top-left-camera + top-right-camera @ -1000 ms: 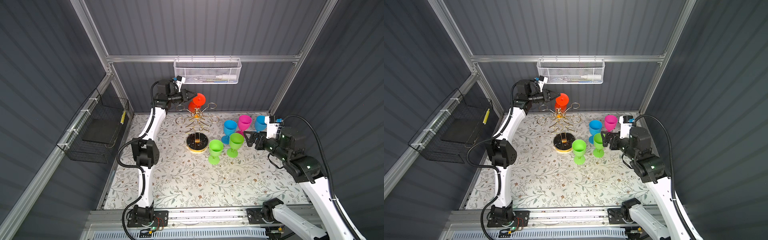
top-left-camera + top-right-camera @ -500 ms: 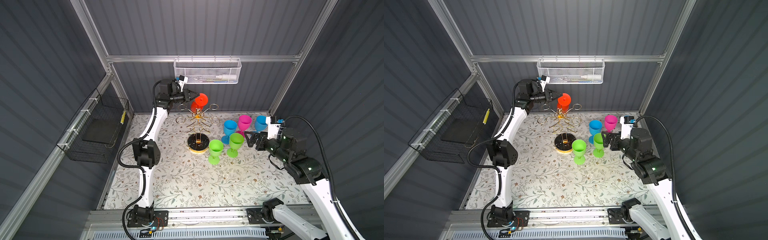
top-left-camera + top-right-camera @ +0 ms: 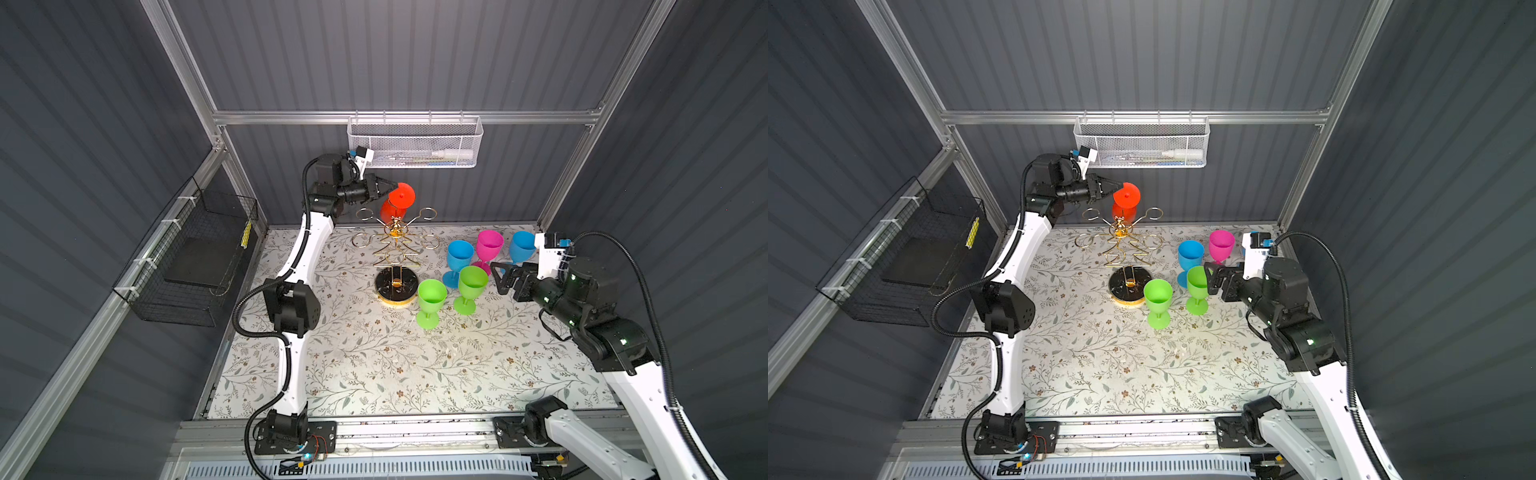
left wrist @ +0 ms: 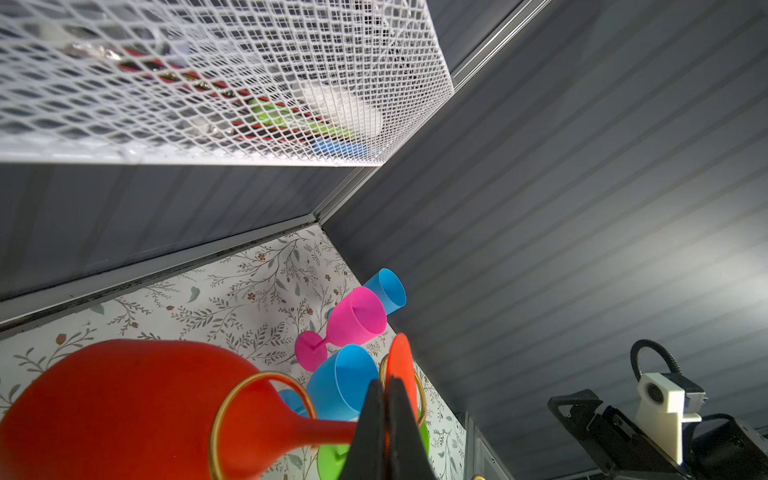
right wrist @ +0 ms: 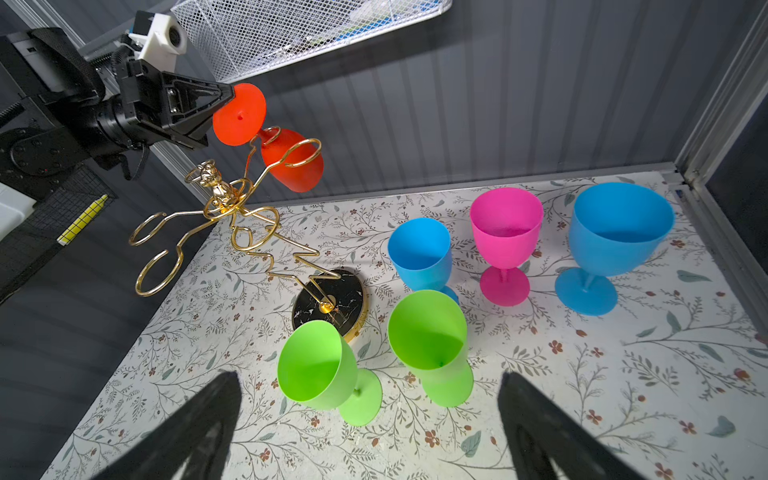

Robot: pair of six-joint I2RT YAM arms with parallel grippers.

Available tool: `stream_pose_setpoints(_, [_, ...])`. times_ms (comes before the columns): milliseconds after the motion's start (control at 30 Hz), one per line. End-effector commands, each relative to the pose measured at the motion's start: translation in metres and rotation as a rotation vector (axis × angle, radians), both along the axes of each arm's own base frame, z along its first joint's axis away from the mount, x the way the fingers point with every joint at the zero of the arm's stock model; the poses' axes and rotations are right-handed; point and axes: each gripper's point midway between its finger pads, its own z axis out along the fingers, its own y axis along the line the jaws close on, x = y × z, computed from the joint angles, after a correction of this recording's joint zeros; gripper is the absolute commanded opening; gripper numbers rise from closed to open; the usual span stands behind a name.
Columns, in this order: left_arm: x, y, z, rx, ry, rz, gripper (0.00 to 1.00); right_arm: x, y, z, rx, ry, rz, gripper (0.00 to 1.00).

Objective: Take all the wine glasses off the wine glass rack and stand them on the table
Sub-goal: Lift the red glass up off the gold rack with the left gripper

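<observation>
Task's thing: the red wine glass [image 3: 400, 196] hangs upside down at the very top of the wine glass rack [image 3: 405, 291], at 12 o'clock of the rack's base in both top views; its foot faces up, its bowl down

Hold: the left gripper [image 3: 388, 185] reaches in from 9 o'clock; its jaws are pressed together on the rim of the glass's foot, plain in the left wrist view

Done: the grip on the glass is made; no other ring of the rack carries a glass

Left: the stem passes through a gold ring [image 4: 266, 374], so the glass is not yet off; I judge it must be drawn out through the ring's gap, then carried clear

Other arm: the right gripper [image 3: 500, 278] hovers high at 3 o'clock of the rack, jaws wide apart, nothing between them

Standing glasses: two green glasses [image 3: 431, 296], two blue glasses [image 3: 460, 254] and a pink glass [image 3: 489, 243] stand upright in a cluster between 2 and 4 o'clock of the rack's base; the nearest green one is just beside the base

Surface: a table [image 3: 374, 365] with a pale cover printed with leaves and small flowers; bare toward 6 o'clock

Room: dark grey ribbed walls in an aluminium frame; a white mesh basket [image 3: 415, 143] on the rail at 12 o'clock; a black wire basket [image 3: 199, 257] on the wall at 9 o'clock
</observation>
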Motion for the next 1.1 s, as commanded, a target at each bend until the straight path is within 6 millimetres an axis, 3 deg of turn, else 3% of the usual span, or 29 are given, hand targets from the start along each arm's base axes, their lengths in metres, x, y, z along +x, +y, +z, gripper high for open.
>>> stream_pose_setpoints(0, [-0.008, 0.005, 0.017, 0.001, -0.046, -0.005, 0.0, -0.003, -0.002, 0.008, -0.012, -0.031, -0.004, 0.98])
stream_pose_setpoints(300, [-0.007, 0.002, -0.002, 0.007, 0.012, -0.024, 0.0, -0.003, -0.002, 0.01, -0.008, -0.035, -0.002, 0.99])
stream_pose_setpoints(1067, [-0.017, -0.005, -0.021, 0.032, 0.081, -0.095, 0.0, -0.006, -0.006, 0.01, -0.019, -0.041, -0.019, 0.98])
